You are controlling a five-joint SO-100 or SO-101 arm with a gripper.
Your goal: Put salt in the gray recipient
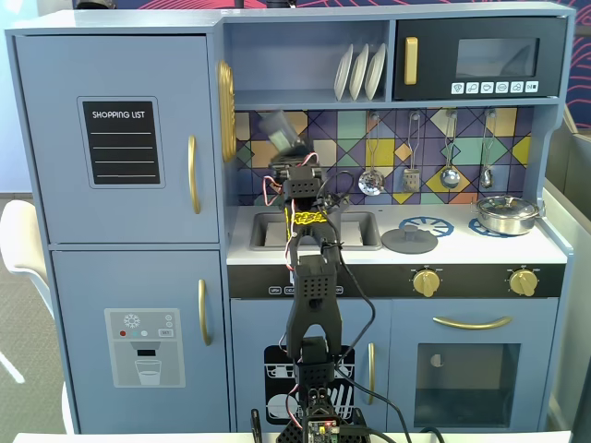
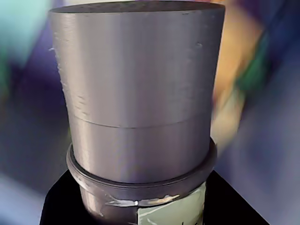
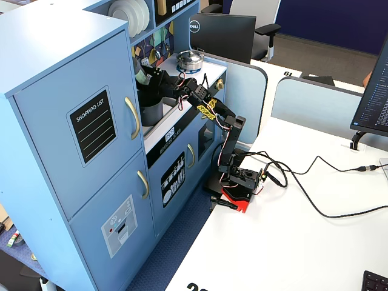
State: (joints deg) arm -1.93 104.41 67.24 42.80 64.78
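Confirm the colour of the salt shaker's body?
Dark gray, with a pale green label at its base; the salt shaker shows best in the wrist view.

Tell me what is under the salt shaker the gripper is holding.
In a fixed view the salt hangs tilted in the gripper above the gray recipient. The pot's inside is hidden.

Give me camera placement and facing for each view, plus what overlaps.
A fixed view: straight in front of the toy kitchen, level; the arm is seen from behind, reaching over the counter.
Wrist view: on the hand, filled by the salt it holds; background blurred.
Another fixed view: high, off to one side, looking down the kitchen front and white table; whole arm visible.
Shared: both fixed views show the arm, the salt and the silver pan.
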